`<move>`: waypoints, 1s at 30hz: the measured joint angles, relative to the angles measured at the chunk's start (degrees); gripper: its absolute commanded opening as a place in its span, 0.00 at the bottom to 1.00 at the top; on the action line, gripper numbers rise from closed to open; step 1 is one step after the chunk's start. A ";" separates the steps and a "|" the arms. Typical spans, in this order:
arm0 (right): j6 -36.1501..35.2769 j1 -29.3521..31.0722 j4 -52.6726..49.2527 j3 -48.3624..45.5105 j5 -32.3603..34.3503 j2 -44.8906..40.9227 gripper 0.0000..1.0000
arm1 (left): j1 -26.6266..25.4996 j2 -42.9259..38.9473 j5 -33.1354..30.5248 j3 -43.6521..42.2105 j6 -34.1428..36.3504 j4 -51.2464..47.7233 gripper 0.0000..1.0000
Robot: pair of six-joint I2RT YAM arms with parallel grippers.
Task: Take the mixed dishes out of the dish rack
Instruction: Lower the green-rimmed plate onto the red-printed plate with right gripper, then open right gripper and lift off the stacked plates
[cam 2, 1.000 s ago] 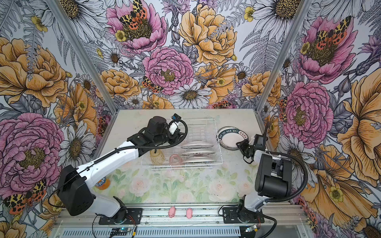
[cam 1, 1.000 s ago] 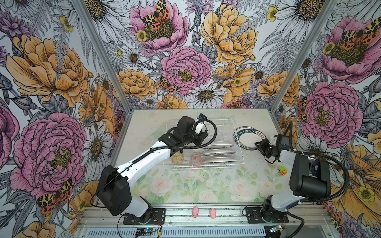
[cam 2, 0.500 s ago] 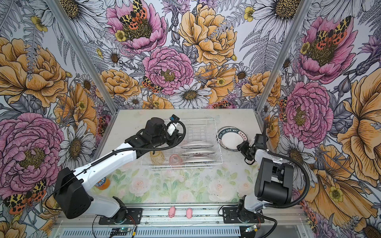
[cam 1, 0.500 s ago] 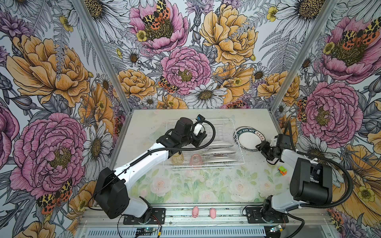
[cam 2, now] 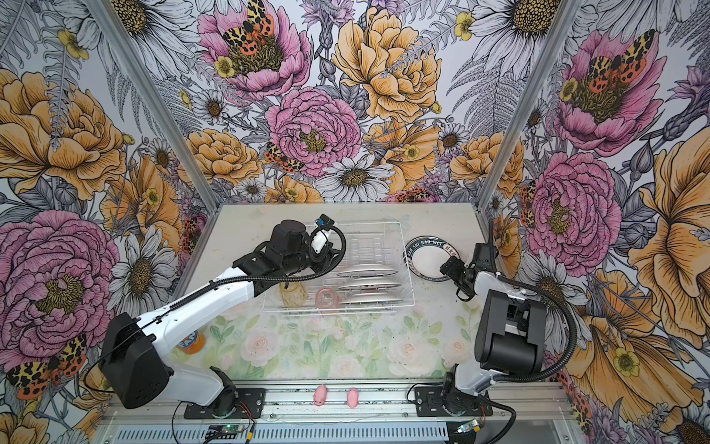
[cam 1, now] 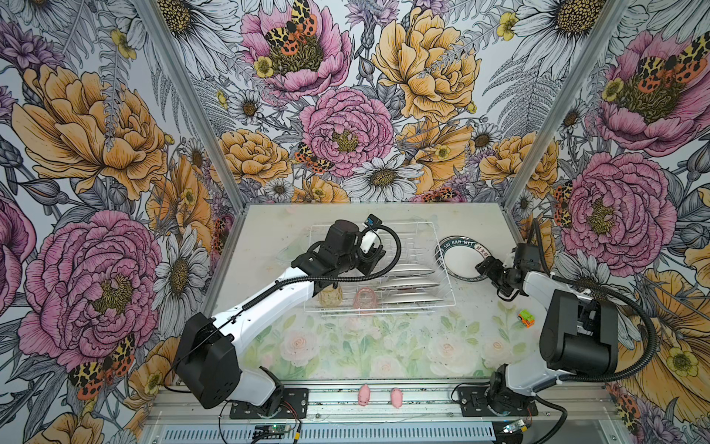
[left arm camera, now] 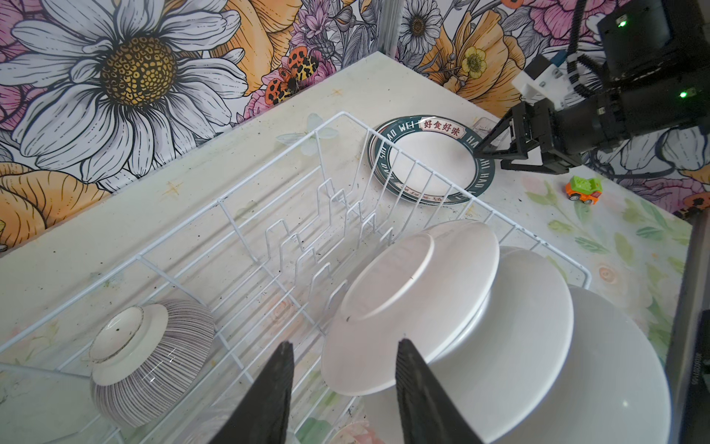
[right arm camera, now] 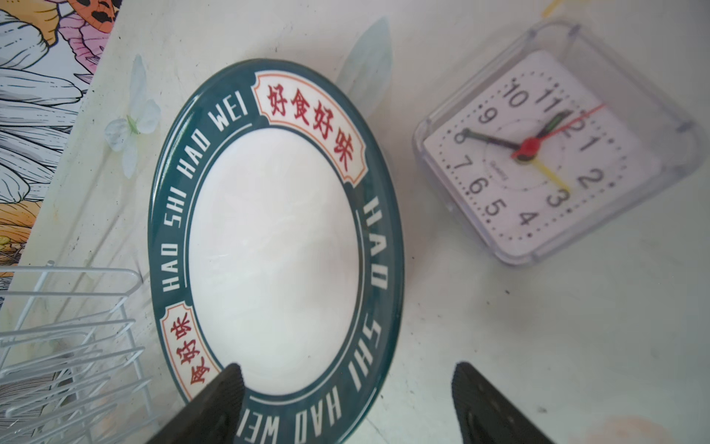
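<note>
The white wire dish rack [cam 1: 442,269] stands mid-table. Three white plates [cam 1: 408,286] stand on edge in its slots. An amber tumbler [cam 1: 330,296] and a pink tumbler [cam 1: 365,298] lie at its near side. A ribbed grey bowl [left arm camera: 153,357] sits upside down in it. My left gripper [left arm camera: 345,343] hovers open over the rack, beside the nearest standing plate [left arm camera: 411,303]. A dark-rimmed plate [cam 1: 459,258] with printed characters lies flat on the table right of the rack. My right gripper [right arm camera: 347,369] is open and straddles that plate's rim [right arm camera: 276,238], gripping nothing.
A small clear-cased clock [right arm camera: 553,153] lies on the table just beyond the flat plate. A green-orange toy car [cam 1: 525,319] sits by the right arm. Two pink pig figures [cam 1: 364,395] rest on the front rail. An orange bottle [cam 2: 190,340] shows under the left arm.
My right gripper has opened wide and let go of the dark-rimmed plate, which now lies on the table. The left arm has hardly moved.
</note>
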 measured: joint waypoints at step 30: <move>-0.42 6.23 -0.66 10.78 5.51 12.07 0.92 | 0.76 0.22 0.46 0.00 1.09 -0.09 0.47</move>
